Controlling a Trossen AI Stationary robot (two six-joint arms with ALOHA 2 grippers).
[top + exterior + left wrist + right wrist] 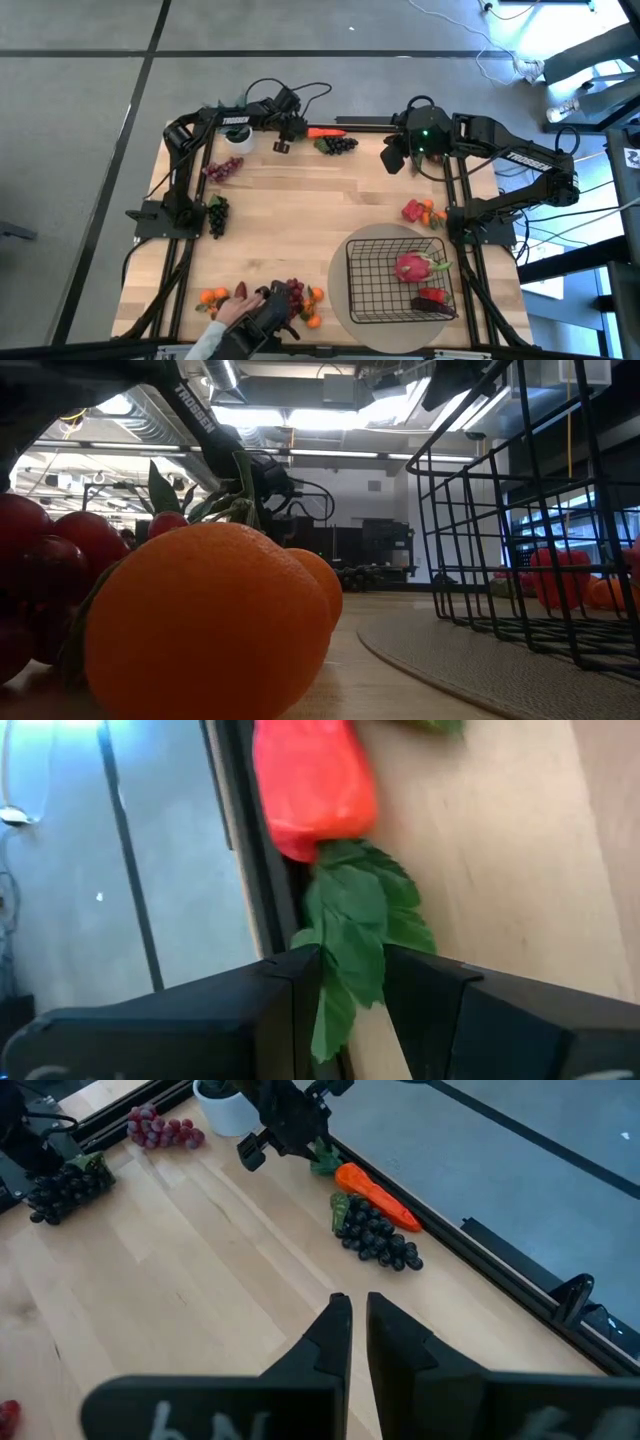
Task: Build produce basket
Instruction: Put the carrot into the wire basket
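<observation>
An orange carrot (325, 132) lies along the table's far edge, its green leaves (355, 925) pointing left. My left gripper (283, 138) is at those leaves, part open around them (352, 985). A dark grape bunch (375, 1235) lies just in front of the carrot. My right gripper (350, 1320) hangs shut and empty, high above the far right of the table (392, 155). The black wire basket (398, 282) stands on a round grey mat (345, 265) at the near right. It holds a pink dragon fruit (412, 266) and a dark red piece (432, 298). My left gripper has the carrot's green leaves (350, 960) between its two still-open fingers, a short way from the orange root (310, 780). The fingers slant down from the table's left side. The carrot lies on the table against the far edge rail.
A person's hand (245, 312) in a light grey sleeve rests at the near edge, by red grapes and oranges (300, 297). More oranges (213, 297), grape bunches (222, 170) (217, 215), a white pot (237, 135) and a red pepper with oranges (420, 211) lie around. The table's middle is bare wood.
</observation>
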